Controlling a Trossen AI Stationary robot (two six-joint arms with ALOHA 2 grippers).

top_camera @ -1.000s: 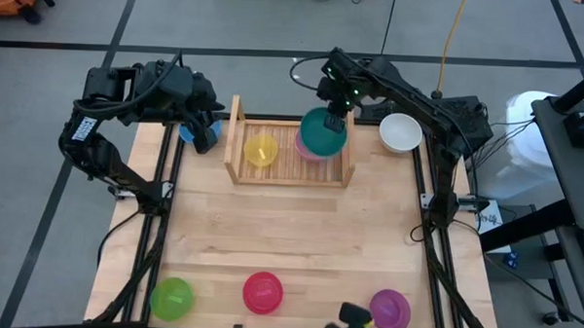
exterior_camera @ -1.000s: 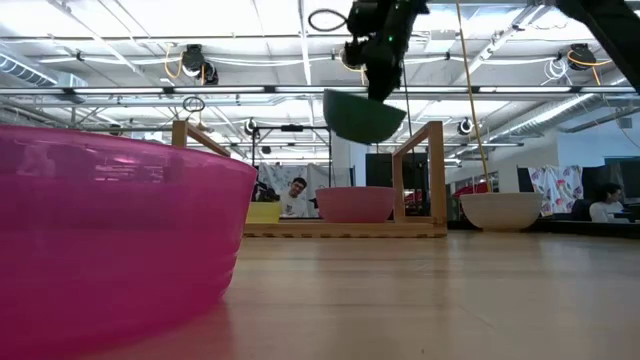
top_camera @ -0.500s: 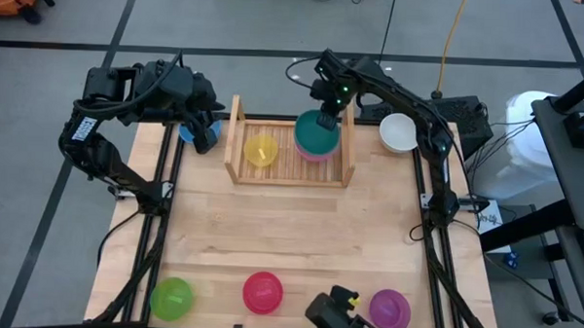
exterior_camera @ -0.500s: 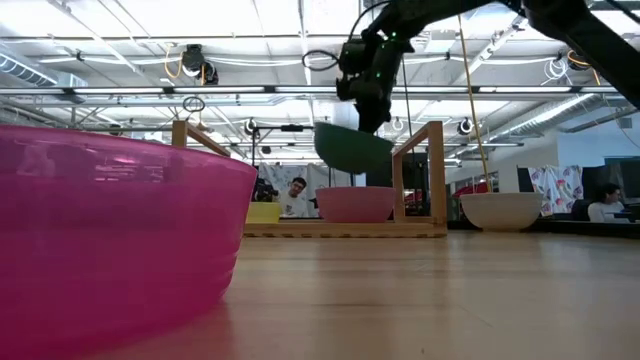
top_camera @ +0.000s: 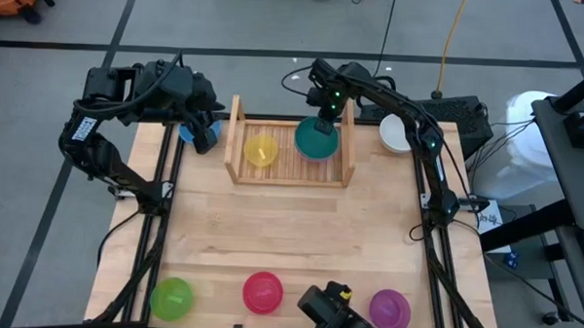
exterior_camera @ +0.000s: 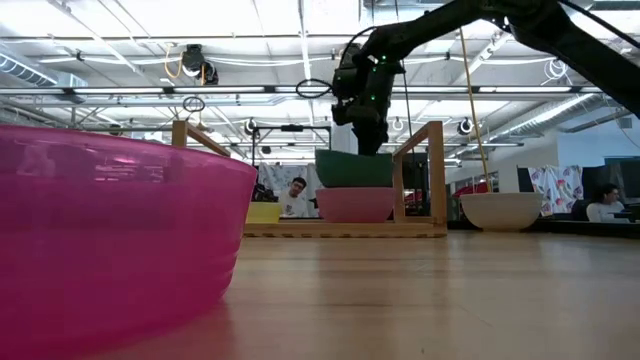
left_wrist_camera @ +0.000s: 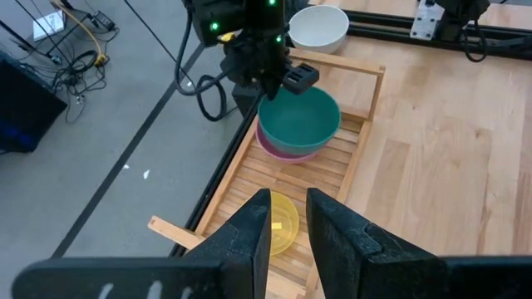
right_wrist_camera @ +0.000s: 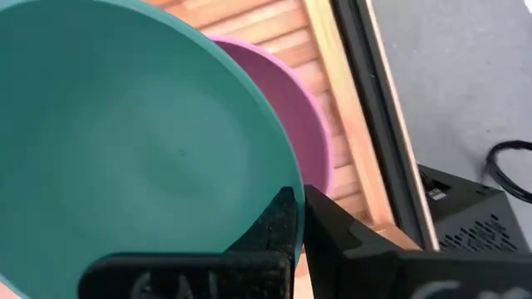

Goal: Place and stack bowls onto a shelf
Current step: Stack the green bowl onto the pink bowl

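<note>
While held mouth-up just over the pink bowl [left_wrist_camera: 287, 150], opening turned toward the ceiling, is level with no long axis to speak of: teal bowl [top_camera: 318, 140], round, over the right half of the shelf [top_camera: 240, 154], just inside the right upright board. Not yet nested deep, though only a thin pink crescent peeps out beneath in the high view; more of the pink side seen from table height. Pinched at the far rim by the right gripper [top_camera: 326, 115], fingers shut tight on the thin wall, one inside, one outside. Yellow bowl [top_camera: 261, 149] also mouth-up on the left half of the shelf, apart from the teal and pink pair.

Off the table's back-left corner hangs the left gripper [top_camera: 204, 122], its fingers [left_wrist_camera: 251, 234] parted by a narrow gap and holding nothing. Blue bowl [top_camera: 198, 133] mostly hidden beneath that arm, only a sliver visible. White bowl [top_camera: 395, 134] on the table to the right of the shelf, partly covered by the right arm from above. Along the near edge: green bowl [top_camera: 171, 297], red-magenta bowl [top_camera: 263, 292], purple bowl [top_camera: 389, 310], all mouth-up and well apart; the red-magenta one fills the left of the table-level view, cut off by the frame, blocking much of the shelf's left end
</note>
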